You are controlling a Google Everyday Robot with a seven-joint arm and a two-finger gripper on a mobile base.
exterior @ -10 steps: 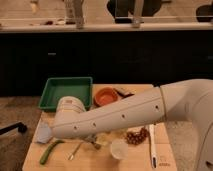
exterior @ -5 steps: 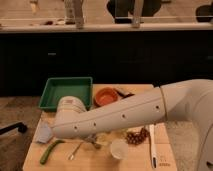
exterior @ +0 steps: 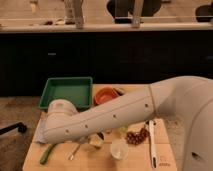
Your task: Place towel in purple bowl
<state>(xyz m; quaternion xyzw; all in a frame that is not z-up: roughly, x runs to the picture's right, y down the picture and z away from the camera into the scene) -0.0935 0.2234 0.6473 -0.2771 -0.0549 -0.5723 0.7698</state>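
Task apparently not begun: towel (exterior: 39, 131) lies loose at table (exterior: 95, 161) left edge; purple bowl and gripper hidden behind arm (exterior: 115, 117), fingers apart.

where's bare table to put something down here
Bare wood lies along the table front edge between the green object and the white cup, and between that cup and the white pen. Crowded under the arm and around the green tray and orange bowl. The gripper is hidden behind the arm.
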